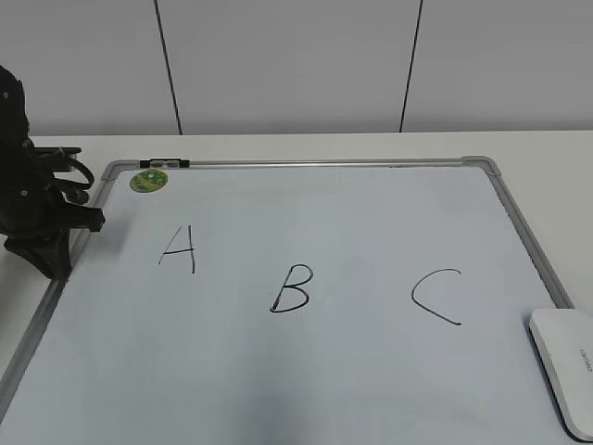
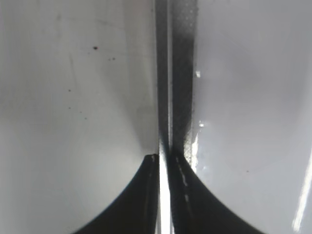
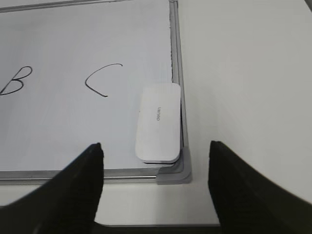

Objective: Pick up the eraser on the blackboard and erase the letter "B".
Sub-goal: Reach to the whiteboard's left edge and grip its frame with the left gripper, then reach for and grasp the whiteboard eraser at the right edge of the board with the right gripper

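Eraser (image 3: pixel 158 123): flat white rounded plastic block, face up in the near right corner of the pale grey-framed blackboard (image 1: pixel 306 371), long axis along the right frame, untouched. Letter "B" (image 1: pixel 291 289): black marker, mid-board, intact. Right gripper (image 3: pixel 156 161): wide open, empty, above the eraser, likely approaching. Left gripper (image 2: pixel 165 158): closed, empty, parked at the left frame.

The eraser (image 3: pixel 158 123) lies on the blackboard (image 3: pixel 73 131), right of C (image 3: pixel 101 79)

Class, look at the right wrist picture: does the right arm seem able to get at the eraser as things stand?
Probably yes. The right claw is open, and the eraser lies flat at the blackboard corner ahead of it, with nothing on or over it. The raised frame beside it may hinder one finger.
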### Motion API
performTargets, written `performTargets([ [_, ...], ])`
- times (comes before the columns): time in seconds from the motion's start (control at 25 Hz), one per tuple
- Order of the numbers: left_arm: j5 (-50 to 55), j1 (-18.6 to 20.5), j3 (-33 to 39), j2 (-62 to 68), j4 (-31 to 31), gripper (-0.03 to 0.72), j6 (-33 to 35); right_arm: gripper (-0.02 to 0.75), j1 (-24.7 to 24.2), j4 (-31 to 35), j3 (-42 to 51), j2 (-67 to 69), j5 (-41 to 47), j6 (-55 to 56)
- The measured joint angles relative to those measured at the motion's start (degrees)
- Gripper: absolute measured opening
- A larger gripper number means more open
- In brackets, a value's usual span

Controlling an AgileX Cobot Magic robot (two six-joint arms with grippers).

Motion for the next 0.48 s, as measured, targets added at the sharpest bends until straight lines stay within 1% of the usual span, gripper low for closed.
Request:
performTargets([
  [0.08, 0.0, 0.0, 0.0, 0.0, 0.0, 0.033, 0.0, 0.501, 0.0, 0.67, -0.29, 0.5, 0.0, 0.0],
  [0.2, 0.0, 0.0, 0.0, 0.08, 0.0, 0.033, 0.0, 0.501, 0.0, 0.77, -2.21, 6.4, 0.0, 0.0],
  [0.36, 0.0, 0.0, 0.0, 0.08, 0.0, 0.033, 0.0, 0.501, 0.12, 0.77, -6.32, 19.05, 0.24, 0.0],
  [0.48, 0.0, 0.0, 0.0, 0.08, 0.0, 0.033, 0.0, 0.501, 1.44, 1.89, -9.21, 27.33, 0.27, 0.0],
])
